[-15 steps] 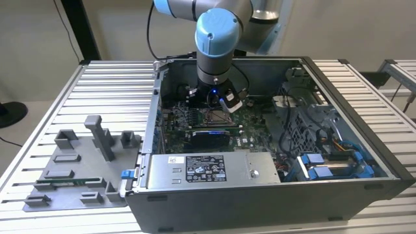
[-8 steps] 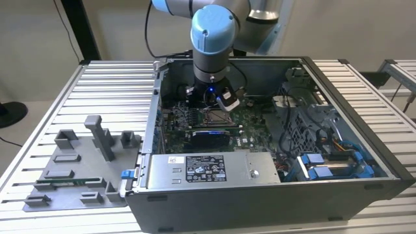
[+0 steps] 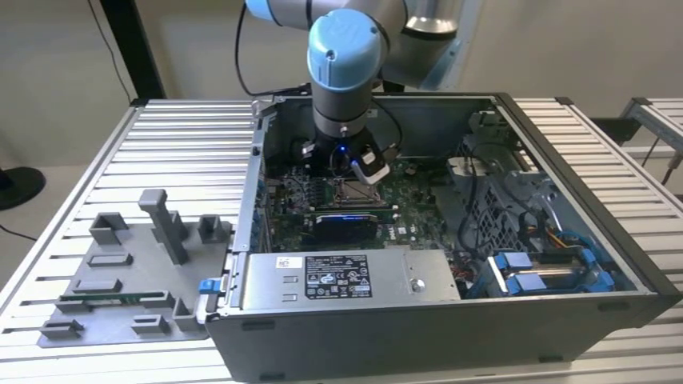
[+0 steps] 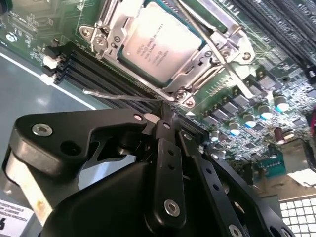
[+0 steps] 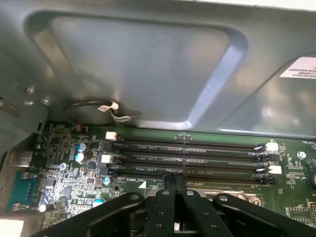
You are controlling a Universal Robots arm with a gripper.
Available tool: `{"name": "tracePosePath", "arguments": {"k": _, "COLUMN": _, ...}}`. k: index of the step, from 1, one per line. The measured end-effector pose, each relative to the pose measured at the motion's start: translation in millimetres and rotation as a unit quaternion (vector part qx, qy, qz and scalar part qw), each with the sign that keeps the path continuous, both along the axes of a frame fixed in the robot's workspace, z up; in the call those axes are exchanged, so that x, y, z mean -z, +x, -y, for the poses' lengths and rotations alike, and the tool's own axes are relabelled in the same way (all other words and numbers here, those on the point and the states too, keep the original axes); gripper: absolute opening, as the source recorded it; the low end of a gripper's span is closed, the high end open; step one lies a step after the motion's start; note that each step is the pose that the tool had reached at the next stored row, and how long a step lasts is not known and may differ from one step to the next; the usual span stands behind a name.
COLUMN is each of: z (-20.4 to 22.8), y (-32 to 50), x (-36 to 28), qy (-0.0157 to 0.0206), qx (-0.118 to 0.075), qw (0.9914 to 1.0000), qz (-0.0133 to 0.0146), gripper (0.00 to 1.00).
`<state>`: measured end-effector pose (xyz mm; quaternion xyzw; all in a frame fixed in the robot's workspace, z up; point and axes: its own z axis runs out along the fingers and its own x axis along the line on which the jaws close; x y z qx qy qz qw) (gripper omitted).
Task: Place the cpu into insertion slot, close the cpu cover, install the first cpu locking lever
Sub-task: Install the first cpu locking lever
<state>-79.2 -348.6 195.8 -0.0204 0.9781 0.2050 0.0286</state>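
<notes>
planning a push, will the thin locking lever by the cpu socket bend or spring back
Likely springy: the locking lever is a thin bare wire rod. Probably slippery, being shiny metal, so the claw may slide off.

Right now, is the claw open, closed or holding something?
Claw: closed, its tip at the thin lever; whether it grips the lever cannot be told.

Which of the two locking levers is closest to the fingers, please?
The thin lever jutting out sideways ahead of the fingers; the other lever lies alongside the cpu cover.
</notes>
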Motion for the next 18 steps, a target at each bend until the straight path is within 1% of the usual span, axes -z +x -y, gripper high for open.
{"name": "tracePosePath", "arguments": {"k": 5, "z": 0.2, "y": -0.1, "x": 0.2, "qy": -0.0001, "qx": 0.0, "qw": 1.0, "qz": 0.0, "gripper": 0.0}}
{"name": "tracePosePath", "arguments": {"k": 7, "z": -0.7, "y": 0.0, "x": 0.3, "qy": 0.0, "qx": 0.0, "qw": 1.0, "qz": 0.0, "gripper": 0.0}}
{"name": "tracePosePath", "arguments": {"k": 9, "z": -1.5, "y": 0.5, "x": 0.6, "qy": 0.001, "qx": 0.0, "qw": 1.0, "qz": 0.0001, "gripper": 0.0}}
{"name": "tracePosePath", "arguments": {"k": 18, "z": -1.6, "y": 5.9, "x": 2.0, "qy": 0.0011, "qx": 0.0, "qw": 1.0, "qz": 0.0, "gripper": 0.0}}
